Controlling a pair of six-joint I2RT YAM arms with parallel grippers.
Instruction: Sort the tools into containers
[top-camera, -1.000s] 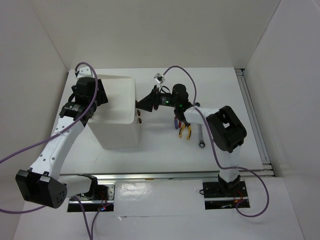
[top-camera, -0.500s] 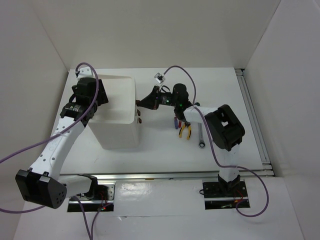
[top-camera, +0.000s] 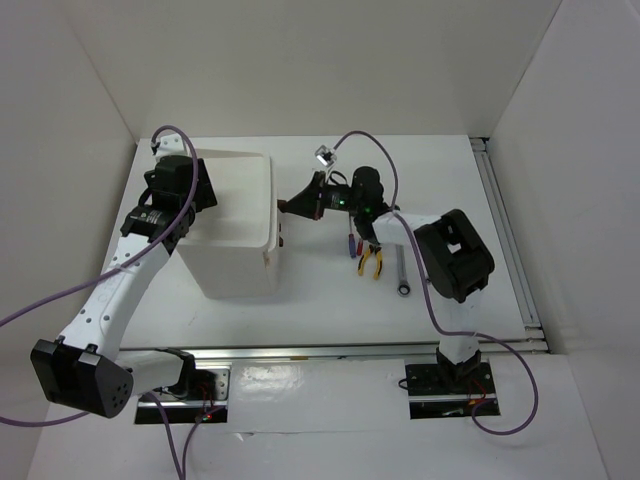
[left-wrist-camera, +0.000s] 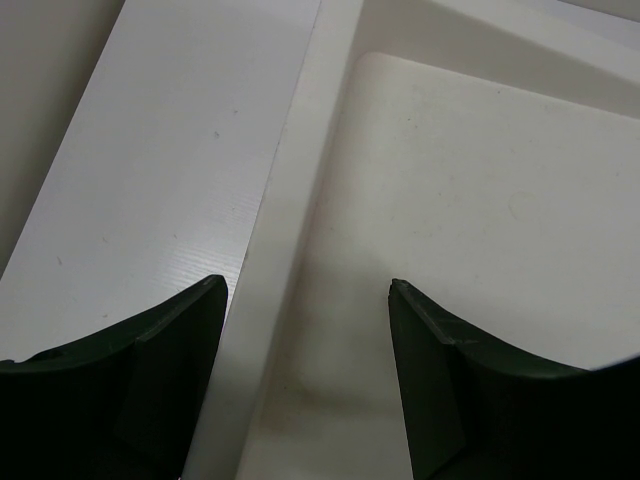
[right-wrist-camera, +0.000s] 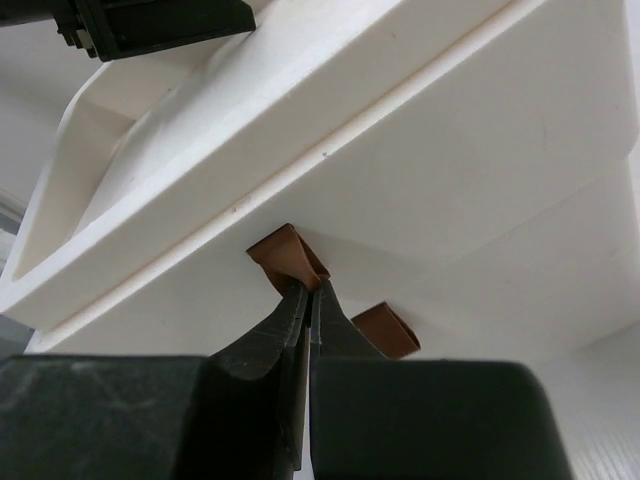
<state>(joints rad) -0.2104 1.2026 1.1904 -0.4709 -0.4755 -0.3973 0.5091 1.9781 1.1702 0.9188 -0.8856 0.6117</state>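
Note:
The white box (top-camera: 238, 262) stands at the left of the table, its deep top bin empty. My right gripper (top-camera: 284, 207) (right-wrist-camera: 308, 292) is shut on the upper brown drawer handle (right-wrist-camera: 284, 254); a second handle (right-wrist-camera: 386, 330) sits just below it. My left gripper (top-camera: 196, 190) (left-wrist-camera: 308, 292) is open, one finger outside the bin's left rim (left-wrist-camera: 300, 210) and one inside. The yellow-and-black pliers (top-camera: 373, 262), a thin screwdriver (top-camera: 351, 244) and a silver wrench (top-camera: 401, 273) lie on the table under my right arm.
White walls enclose the table on three sides. A metal rail (top-camera: 508, 240) runs along the right edge. Purple cables loop off both arms. Both arm bases sit at the near edge.
My right gripper's jaws have closed onto the upper drawer handle, and that wrist has shifted slightly right. The left arm has not moved.

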